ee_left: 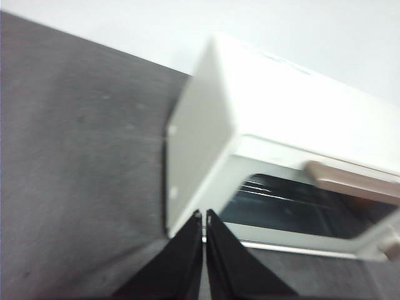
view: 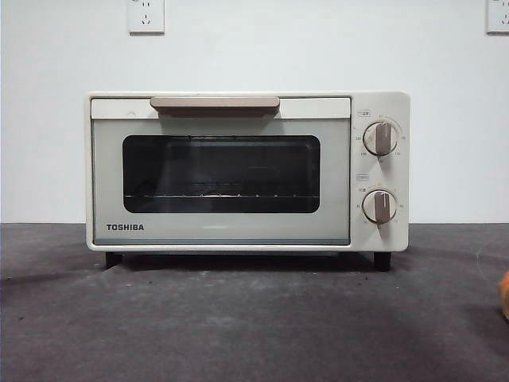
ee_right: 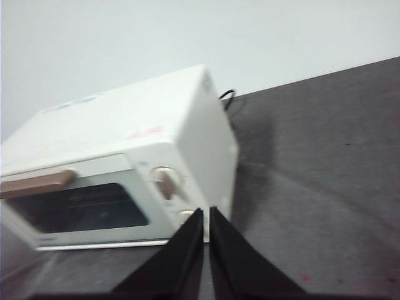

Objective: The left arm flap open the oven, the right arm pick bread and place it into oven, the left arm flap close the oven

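Note:
The cream-white TOSHIBA oven [view: 246, 171] stands on the dark table with its door shut, its beige bar handle [view: 215, 103] at the top and two round knobs [view: 380, 138] at the right. A wire rack shows through the dark window. Only a sliver of the golden-orange bread [view: 504, 294] shows at the right edge of the front view. My left gripper [ee_left: 204, 215] is shut and empty, above the table off the oven's [ee_left: 281, 156] left side. My right gripper [ee_right: 206, 212] is shut and empty, off the oven's [ee_right: 125, 162] right side. Neither arm shows in the front view.
The dark grey table [view: 238, 326] stretches in front of the oven. A white wall with two power sockets [view: 146, 16] stands behind. A thin black cable [ee_right: 226, 97] shows behind the oven in the right wrist view.

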`<state>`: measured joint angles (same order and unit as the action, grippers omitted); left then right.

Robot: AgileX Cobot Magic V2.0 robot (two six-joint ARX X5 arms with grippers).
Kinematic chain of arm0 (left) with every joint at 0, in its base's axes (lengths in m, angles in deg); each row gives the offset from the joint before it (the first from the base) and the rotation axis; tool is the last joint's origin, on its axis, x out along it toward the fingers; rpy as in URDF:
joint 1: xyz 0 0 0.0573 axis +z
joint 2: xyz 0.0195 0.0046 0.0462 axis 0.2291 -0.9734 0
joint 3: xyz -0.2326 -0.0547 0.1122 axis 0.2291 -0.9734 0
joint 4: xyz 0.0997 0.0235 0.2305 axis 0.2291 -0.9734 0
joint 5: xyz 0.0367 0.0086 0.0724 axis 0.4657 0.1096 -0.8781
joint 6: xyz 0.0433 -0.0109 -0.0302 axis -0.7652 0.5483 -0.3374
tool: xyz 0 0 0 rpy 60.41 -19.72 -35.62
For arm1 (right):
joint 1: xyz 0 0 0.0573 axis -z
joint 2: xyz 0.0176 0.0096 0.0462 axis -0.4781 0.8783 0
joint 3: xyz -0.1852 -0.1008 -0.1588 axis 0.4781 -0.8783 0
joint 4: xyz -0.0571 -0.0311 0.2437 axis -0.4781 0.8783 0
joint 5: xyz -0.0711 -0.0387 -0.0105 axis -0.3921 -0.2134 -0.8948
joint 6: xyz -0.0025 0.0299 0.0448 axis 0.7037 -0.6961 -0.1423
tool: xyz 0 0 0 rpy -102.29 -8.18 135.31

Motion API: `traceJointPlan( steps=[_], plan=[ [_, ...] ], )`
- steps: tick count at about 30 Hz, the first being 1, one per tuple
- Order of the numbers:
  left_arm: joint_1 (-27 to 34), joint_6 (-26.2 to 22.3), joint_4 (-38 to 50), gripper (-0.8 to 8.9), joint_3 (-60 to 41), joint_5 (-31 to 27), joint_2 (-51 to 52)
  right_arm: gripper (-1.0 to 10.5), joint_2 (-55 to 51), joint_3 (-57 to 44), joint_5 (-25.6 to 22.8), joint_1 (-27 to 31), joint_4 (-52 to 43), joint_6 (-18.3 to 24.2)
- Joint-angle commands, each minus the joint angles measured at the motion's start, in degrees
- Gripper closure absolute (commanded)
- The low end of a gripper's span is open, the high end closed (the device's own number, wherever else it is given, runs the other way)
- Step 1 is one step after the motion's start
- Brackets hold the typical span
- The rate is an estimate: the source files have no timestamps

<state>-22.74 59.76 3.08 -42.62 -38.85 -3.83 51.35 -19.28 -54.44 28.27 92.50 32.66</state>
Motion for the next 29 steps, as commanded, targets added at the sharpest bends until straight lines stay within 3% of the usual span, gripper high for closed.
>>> traceJointPlan(
  steps=[1, 11, 16, 22, 29],
  plan=[
    [-2.25, -4.0, -1.07, 7.97, 5.51, 0.26, -2.91, 9.4, 3.91, 4.68, 1.62, -0.07, 0.96, 1.22],
    [-8.98, -5.2, -6.14, 7.97, 18.97, 9.53, -11.87, 9.4, 17.16, 16.74, 12.81, -1.09, 5.01, 8.04],
    [-9.64, -10.47, -12.35, 7.97, 24.72, 14.08, -15.58, 9.4, 21.14, 19.41, 17.18, -3.43, 6.34, 12.24],
    [-9.84, -15.34, -16.02, 7.97, 27.39, 20.52, -17.88, 9.4, 22.97, 20.57, 18.03, -5.2, 7.63, 13.84],
    [-10.4, -16.87, -15.56, 7.89, 27.39, 20.65, -17.86, 9.3, 22.95, 20.57, 18.43, -5.57, 7.65, 14.67]
  ],
)
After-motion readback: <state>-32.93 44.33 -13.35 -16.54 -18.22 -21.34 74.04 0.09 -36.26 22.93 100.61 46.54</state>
